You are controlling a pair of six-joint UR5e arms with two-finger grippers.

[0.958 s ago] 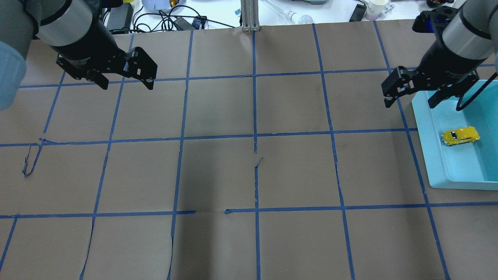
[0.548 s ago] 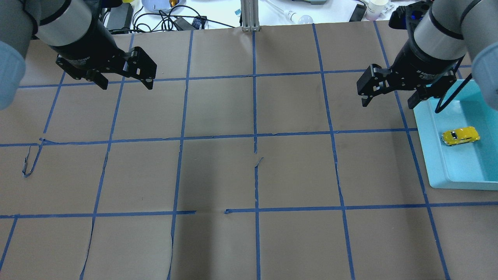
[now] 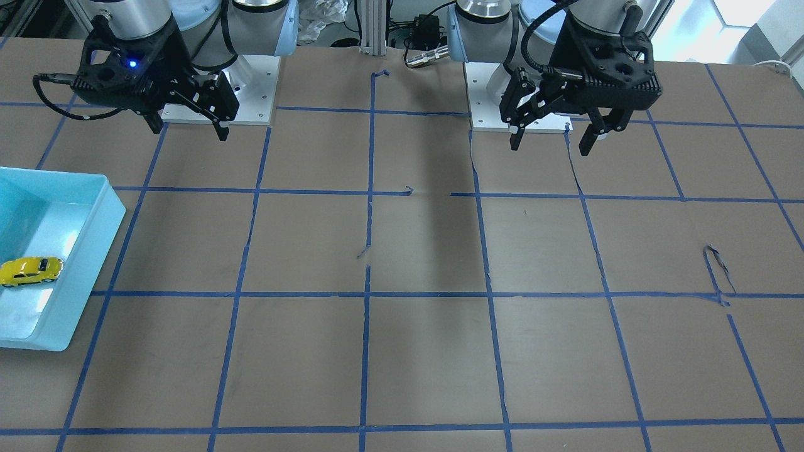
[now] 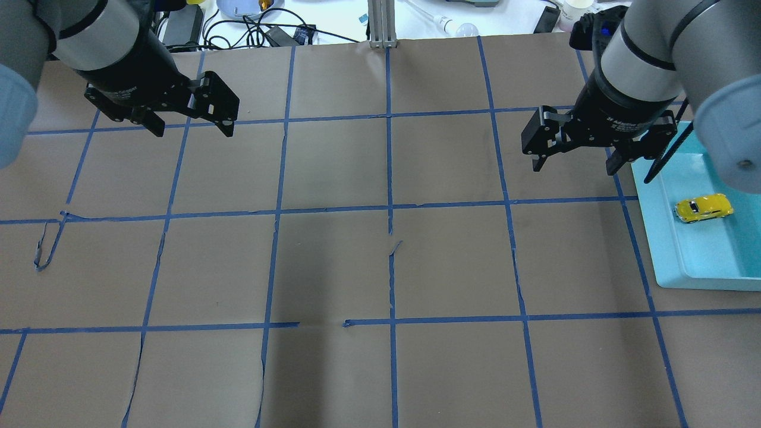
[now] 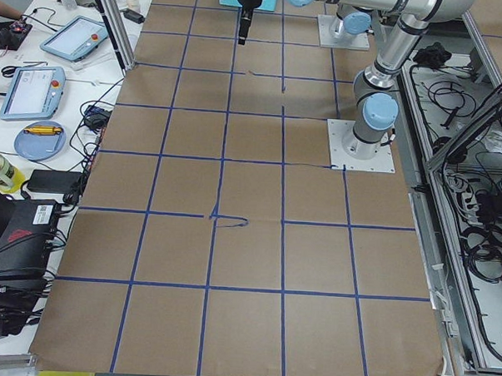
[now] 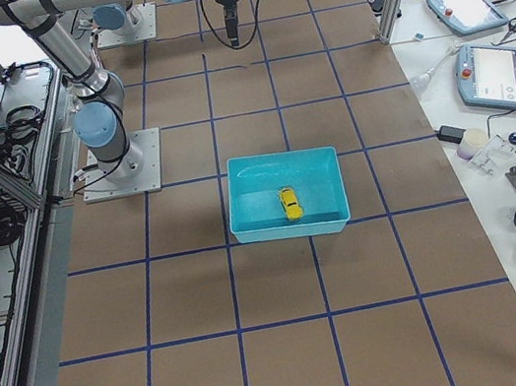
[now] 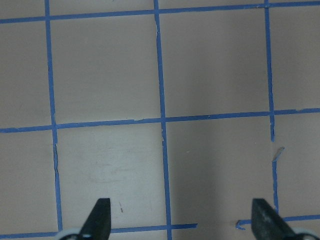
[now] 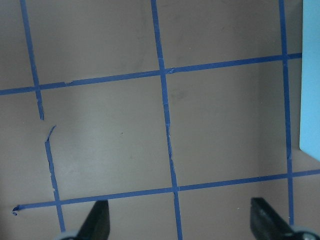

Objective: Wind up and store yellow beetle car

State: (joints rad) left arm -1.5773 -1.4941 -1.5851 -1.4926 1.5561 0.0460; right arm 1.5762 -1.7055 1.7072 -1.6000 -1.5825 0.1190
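Observation:
The yellow beetle car (image 4: 703, 208) lies inside a light blue tray (image 4: 654, 238) at the table's right edge, apart from both grippers. It also shows in the front view (image 3: 30, 270) and the right side view (image 6: 289, 202). My right gripper (image 4: 574, 168) is open and empty, above the brown paper just left of the tray's far corner. My left gripper (image 4: 194, 132) is open and empty, above the far left of the table. Both wrist views show spread fingertips (image 7: 98, 220) (image 8: 98, 220) over taped paper.
Blue tape lines form a grid on the brown paper, with a few torn loose ends (image 4: 44, 249). An aluminium post (image 4: 380, 24) stands at the far edge. Cables and small items lie on the white bench behind it. The tray's edge (image 8: 311, 100) shows in the right wrist view.
My right gripper has moved left, from over the tray's far corner to above the paper beside it. The car and the left arm have not moved.

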